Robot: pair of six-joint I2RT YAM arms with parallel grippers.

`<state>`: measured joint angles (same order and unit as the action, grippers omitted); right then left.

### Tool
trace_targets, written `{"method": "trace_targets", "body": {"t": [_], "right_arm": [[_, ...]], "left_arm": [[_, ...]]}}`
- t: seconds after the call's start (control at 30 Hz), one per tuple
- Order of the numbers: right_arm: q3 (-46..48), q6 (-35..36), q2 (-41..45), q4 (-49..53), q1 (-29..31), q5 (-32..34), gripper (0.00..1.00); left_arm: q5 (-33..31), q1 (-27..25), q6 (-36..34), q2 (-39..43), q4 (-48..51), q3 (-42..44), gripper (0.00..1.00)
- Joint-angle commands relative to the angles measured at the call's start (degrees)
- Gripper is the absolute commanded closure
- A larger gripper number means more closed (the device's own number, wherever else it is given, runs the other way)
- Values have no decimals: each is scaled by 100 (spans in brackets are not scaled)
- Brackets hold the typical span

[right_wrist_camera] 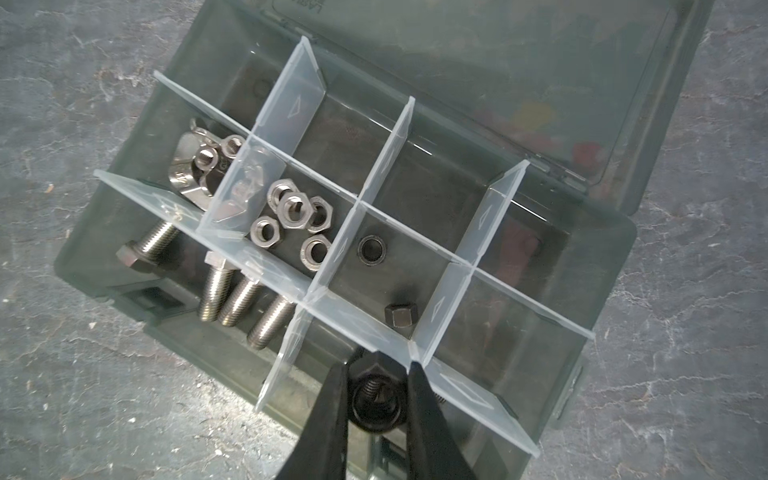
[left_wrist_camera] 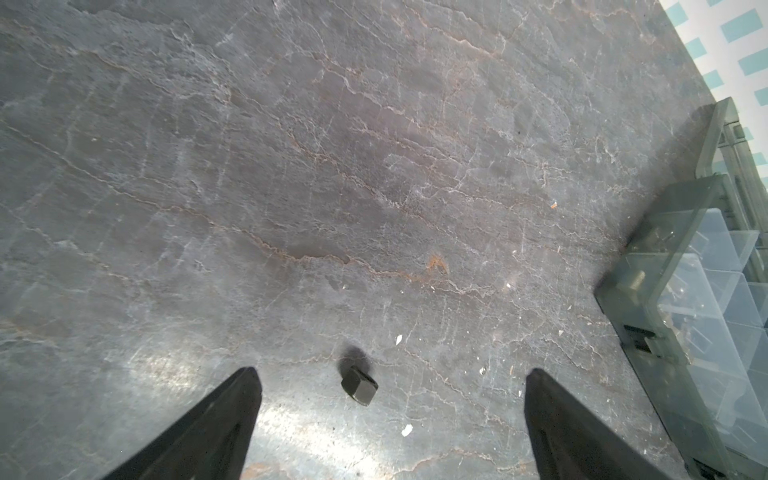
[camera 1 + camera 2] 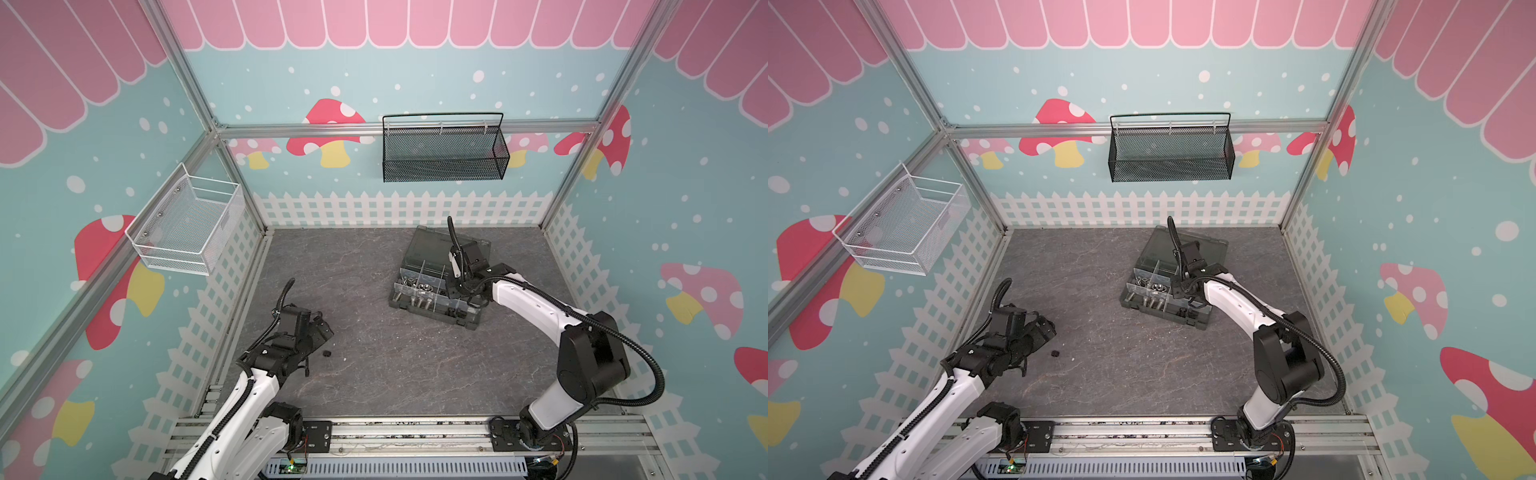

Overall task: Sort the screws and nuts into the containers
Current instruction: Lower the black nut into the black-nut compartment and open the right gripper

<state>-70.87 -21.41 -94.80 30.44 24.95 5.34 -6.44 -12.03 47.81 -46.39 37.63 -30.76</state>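
Left fingers (image 2: 224, 415) stand fully apart, low over the surface (image 2: 374, 166). One loose black piece (image 2: 359, 384), screw or nut (type not discernible), lies on the surface between them. It touches neither finger and sits slightly off the middle of the gap.

Hazard: if closure starts off-centre, one finger will probably reach the piece first and push or roll it out of the gap. Descending too far risks scraping the tips on the surface.

Right fingers (image 1: 328, 415) are clamped together on a black fastener (image 1: 376, 395), held at the tips over the organiser box (image 1: 606, 291). The fastener hangs just beside a junction of the translucent dividers (image 1: 357, 324). Beyond the fingertips lie the silver screws (image 1: 232, 295), silver nuts (image 1: 291, 212) and a black nut (image 1: 371, 249), each kind in its own compartment.

Hazard: release from this position may drop the fastener onto a divider edge, from which it could bounce into the wrong compartment. Contact between the tips and a divider could shift the box.
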Motion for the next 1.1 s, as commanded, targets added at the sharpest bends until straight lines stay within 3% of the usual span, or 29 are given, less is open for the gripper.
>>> {"method": "trace_targets", "body": {"t": [0.0, 0.17, 0.53, 0.87, 1.07], "right_arm": [[-253, 237, -306, 6, -107, -76, 100], [-448, 310, -638, -3, -222, -112, 100], [-515, 375, -995, -73, -298, -185, 71], [-548, 403, -846, -55, -306, -229, 56], [-289, 349, -311, -80, -305, -134, 50]], "left_arm": [[-122, -18, 106, -23, -94, 10, 0], [-112, -18, 106, -32, -90, 5, 0], [-24, -61, 157, -1, -89, 75, 1], [-73, -278, 276, -59, 20, 163, 5], [-278, -698, 655, -81, 162, 327, 7]]}}
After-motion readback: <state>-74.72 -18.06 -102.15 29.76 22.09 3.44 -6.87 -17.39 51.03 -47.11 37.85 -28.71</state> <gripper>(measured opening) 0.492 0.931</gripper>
